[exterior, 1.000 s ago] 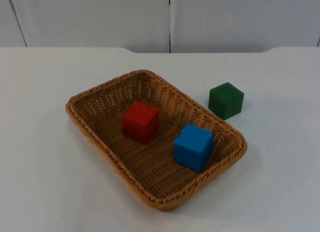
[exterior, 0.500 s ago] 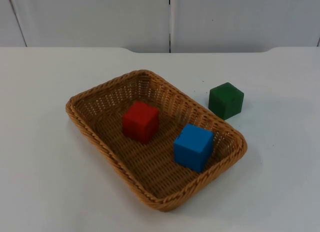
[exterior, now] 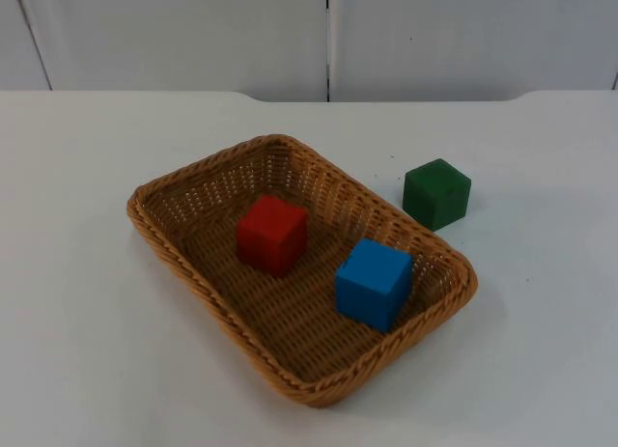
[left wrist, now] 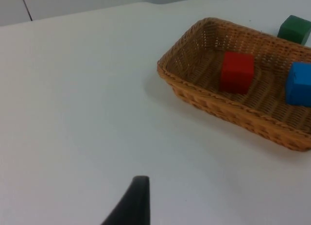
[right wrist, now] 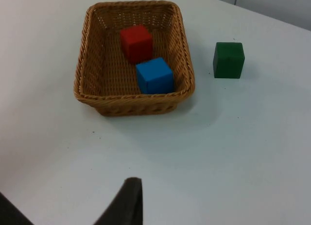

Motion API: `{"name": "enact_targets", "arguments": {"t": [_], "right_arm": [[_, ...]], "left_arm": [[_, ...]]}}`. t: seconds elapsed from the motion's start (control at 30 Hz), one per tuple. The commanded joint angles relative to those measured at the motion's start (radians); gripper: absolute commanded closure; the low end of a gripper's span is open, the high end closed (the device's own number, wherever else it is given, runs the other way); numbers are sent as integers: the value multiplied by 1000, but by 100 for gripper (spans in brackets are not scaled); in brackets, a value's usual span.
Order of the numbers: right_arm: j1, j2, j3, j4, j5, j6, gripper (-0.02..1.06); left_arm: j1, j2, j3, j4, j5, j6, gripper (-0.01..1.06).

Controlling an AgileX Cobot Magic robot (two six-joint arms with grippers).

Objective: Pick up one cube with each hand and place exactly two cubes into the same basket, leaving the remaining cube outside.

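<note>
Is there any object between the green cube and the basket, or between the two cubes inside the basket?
No. The green cube sits on bare table beside the basket, apart from its rim. Inside, the red cube and blue cube have only woven floor between them.

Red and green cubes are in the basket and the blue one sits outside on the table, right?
Not quite. The top view shows the red cube and the blue cube in the basket; the green cube is the one sitting outside on the table.

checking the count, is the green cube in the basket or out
Out. The green cube sits on the table beside the basket, which holds the red cube and blue cube.
</note>
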Motion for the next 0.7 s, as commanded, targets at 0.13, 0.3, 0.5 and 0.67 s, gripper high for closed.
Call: {"name": "enact_targets", "arguments": {"t": [0.13,0.3,0.5,0.67], "right_arm": [[0,-4,7,1,-8,-7,-1],[0,-4,7,1,-8,-7,-1],[0,-4,7,1,-8,-7,-1],[-2,-4,7,1,-8,0,-1]], "left_arm": [[-4,-4,4,2,-3,-8,0],[-4,-4,4,2,-3,-8,0],[-4,-4,4,2,-3,-8,0],[-4,-4,4,2,-3,-8,0]]}}
